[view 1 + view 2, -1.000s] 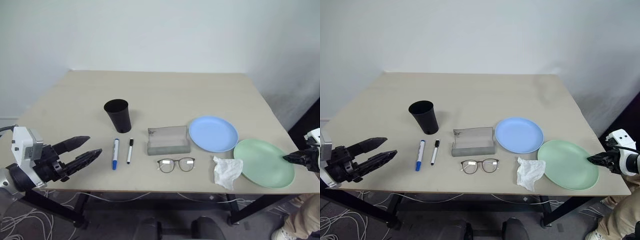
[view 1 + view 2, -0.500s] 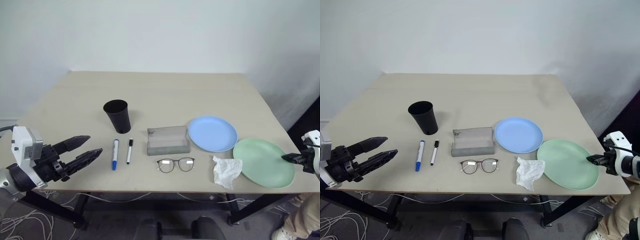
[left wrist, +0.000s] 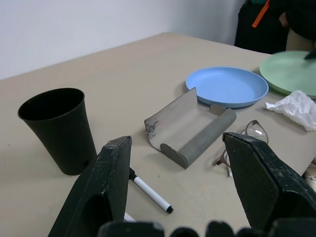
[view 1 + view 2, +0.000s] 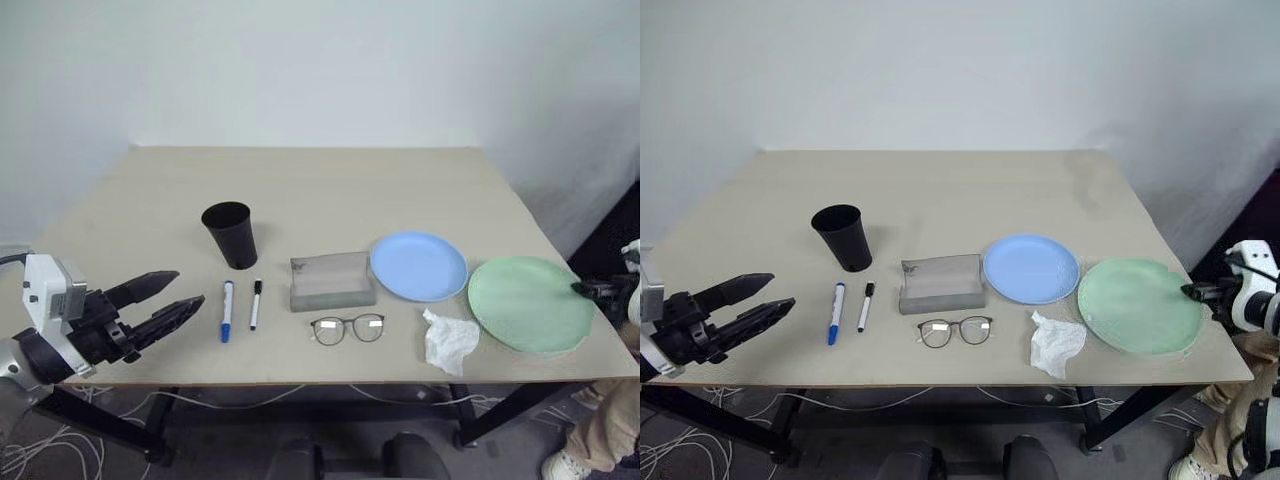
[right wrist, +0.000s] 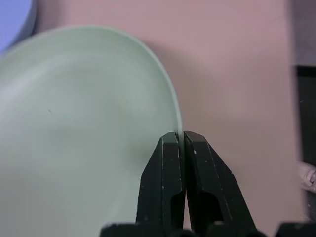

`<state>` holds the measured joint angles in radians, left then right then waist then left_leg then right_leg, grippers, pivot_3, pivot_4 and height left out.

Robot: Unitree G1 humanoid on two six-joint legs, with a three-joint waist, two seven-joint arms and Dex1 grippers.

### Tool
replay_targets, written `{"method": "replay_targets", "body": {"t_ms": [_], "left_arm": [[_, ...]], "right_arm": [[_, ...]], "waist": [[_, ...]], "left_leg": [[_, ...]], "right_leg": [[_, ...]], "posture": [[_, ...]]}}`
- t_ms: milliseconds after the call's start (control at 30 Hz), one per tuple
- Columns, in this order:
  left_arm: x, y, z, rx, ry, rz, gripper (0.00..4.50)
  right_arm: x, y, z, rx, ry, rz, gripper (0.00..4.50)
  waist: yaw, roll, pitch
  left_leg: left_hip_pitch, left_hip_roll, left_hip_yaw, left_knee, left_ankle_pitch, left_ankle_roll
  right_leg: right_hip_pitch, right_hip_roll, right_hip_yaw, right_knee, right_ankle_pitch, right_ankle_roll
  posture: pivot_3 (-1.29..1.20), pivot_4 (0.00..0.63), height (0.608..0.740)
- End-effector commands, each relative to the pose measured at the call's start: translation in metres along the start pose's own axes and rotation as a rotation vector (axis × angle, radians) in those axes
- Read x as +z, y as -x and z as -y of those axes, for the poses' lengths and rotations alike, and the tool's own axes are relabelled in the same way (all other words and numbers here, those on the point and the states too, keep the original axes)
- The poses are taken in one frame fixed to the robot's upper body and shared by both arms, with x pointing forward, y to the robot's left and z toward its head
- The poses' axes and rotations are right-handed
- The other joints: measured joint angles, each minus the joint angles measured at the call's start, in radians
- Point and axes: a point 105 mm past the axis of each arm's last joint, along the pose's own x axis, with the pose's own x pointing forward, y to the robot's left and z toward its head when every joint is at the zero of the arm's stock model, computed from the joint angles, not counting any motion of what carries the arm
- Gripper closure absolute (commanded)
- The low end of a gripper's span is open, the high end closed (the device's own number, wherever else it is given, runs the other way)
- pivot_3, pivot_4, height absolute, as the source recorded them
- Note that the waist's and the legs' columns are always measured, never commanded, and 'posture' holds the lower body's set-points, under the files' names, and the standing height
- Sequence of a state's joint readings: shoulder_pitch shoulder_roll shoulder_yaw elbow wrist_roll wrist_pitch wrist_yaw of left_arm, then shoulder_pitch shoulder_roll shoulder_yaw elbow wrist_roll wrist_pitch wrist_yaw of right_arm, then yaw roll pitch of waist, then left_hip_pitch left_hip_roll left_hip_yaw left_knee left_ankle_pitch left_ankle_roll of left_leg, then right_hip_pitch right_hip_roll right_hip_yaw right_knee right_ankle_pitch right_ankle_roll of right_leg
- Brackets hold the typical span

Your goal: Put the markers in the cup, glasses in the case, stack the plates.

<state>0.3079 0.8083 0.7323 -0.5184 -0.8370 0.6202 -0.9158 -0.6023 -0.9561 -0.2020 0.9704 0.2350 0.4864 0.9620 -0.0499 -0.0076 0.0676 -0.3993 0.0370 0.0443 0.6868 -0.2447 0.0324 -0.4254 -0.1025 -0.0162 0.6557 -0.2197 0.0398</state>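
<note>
Green plate (image 4: 1135,305) rim pinched by R gripper (image 5: 180,140), tilted up, L gripper (image 4: 170,300) agape

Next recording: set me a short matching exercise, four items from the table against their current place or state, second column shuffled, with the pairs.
1. green plate
2. case
3. glasses
4. cup

a. lying open and empty
b. upright, beyond the markers
c. rim pinched by the right end effector
d. folded on the table, in front of the case

Pairs: 1-c, 2-a, 3-d, 4-b
</note>
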Motion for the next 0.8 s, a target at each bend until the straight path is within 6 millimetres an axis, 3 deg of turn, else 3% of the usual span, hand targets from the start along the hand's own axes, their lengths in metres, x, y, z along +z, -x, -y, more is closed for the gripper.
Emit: {"method": "replay_targets", "body": {"t_ms": [33, 333, 700, 800], "left_arm": [[0.008, 0.000, 0.003, 0.001, -0.045, 0.021, 1.39], [0.002, 0.000, 0.005, -0.001, -0.024, 0.010, 1.39], [0.001, 0.003, 0.007, 0.018, -0.013, 0.017, 1.39], [0.000, 0.002, 0.008, 0.021, -0.012, 0.017, 1.39]], "right_arm": [[0.028, 0.008, 0.001, 0.006, -0.049, 0.102, 4.47], [0.054, -0.004, -0.035, 0.145, -0.108, 0.153, 4.47], [0.086, -0.033, -0.132, 0.338, -0.118, 0.138, 4.47], [0.091, -0.047, -0.145, 0.305, -0.134, 0.117, 4.47]], "waist": [[-0.002, 0.000, 0.000], [-0.001, 0.000, 0.000], [0.001, 0.001, 0.000], [0.001, 0.001, 0.000]], "left_leg": [[0.000, 0.000, 0.000, 0.000, 0.000, 0.000], [0.001, 0.000, 0.000, -0.005, 0.000, 0.000], [0.000, 0.000, 0.000, -0.006, 0.000, -0.001], [0.000, 0.002, -0.001, -0.006, 0.000, -0.001]], "right_leg": [[0.000, 0.000, 0.000, 0.000, 0.000, 0.000], [0.000, 0.000, 0.000, 0.000, 0.000, 0.000], [-0.002, 0.000, 0.000, 0.000, 0.000, 0.000], [-0.003, 0.000, 0.000, 0.000, 0.000, 0.000]], "posture": [[0.00, 0.000, 0.702], [0.00, 0.000, 0.702], [0.00, 0.000, 0.702], [0.00, 0.000, 0.702]]}}
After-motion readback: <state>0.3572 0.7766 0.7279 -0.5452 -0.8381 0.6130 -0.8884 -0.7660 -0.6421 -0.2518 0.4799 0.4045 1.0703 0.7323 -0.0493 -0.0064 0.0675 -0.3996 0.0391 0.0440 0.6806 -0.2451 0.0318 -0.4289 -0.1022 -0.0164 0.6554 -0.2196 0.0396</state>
